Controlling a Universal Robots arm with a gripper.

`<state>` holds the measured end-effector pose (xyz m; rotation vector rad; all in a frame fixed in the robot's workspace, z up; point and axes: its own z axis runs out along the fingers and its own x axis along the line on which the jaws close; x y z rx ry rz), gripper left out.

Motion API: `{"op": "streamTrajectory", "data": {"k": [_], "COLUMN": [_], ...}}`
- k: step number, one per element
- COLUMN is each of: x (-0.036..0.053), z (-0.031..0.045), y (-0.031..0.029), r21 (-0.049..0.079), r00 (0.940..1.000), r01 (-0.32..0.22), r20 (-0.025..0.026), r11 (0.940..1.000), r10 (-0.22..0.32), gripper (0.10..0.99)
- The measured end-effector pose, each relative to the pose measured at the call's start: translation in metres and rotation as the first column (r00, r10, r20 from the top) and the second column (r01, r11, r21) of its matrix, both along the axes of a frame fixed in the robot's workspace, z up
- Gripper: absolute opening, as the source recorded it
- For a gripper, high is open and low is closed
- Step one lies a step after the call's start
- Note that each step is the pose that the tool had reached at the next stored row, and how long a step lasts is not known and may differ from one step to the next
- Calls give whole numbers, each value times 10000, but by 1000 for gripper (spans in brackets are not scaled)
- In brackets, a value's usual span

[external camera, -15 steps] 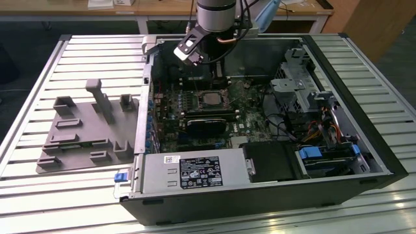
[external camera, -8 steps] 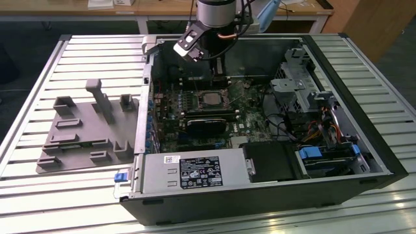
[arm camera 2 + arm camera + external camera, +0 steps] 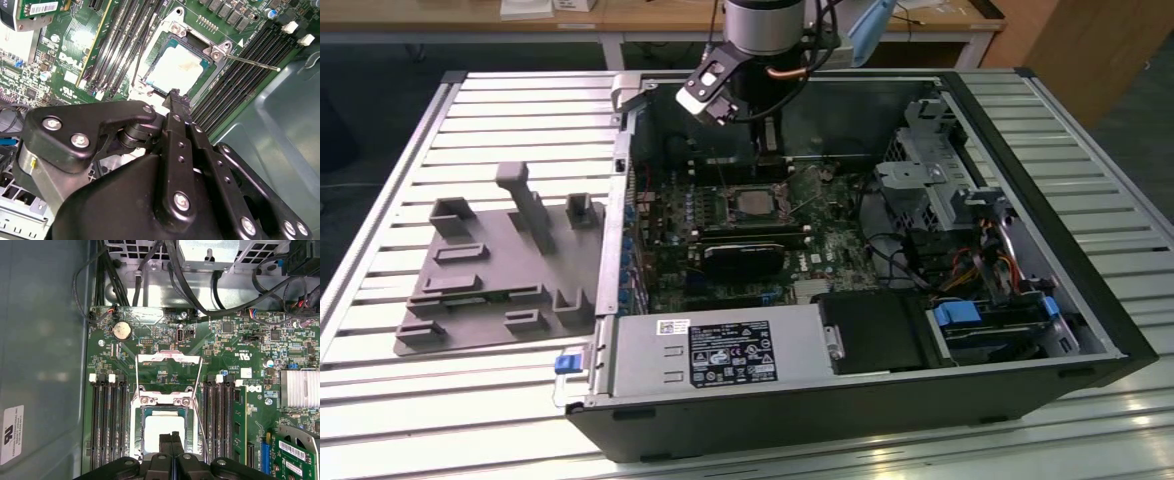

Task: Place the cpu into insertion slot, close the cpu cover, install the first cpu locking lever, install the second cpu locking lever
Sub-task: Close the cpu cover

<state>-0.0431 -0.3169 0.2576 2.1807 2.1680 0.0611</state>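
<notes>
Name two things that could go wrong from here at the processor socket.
1. The shut tool sits over the edge of the cpu lying in the insertion slot; an off-centre push might tilt or scratch the chip.
2. The cpu cover stands open and a thin locking lever juts out beside the slot; the tool could snag either.
</notes>
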Motion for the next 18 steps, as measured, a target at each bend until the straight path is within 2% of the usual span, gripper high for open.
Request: {"op": "streamTrajectory", "data": {"k": [6,7,18], "x": [33,74,307], "z": [2,2,2], "y": [0,0,0], "r21": [-2,-1,0], "r00": [10000,10000,10000], "r01": [-1,0,0], "r20": [-2,-1,-1], "r11": [10000,10000,10000], "r10": [1,0,0], "gripper": [102,102,102]}}
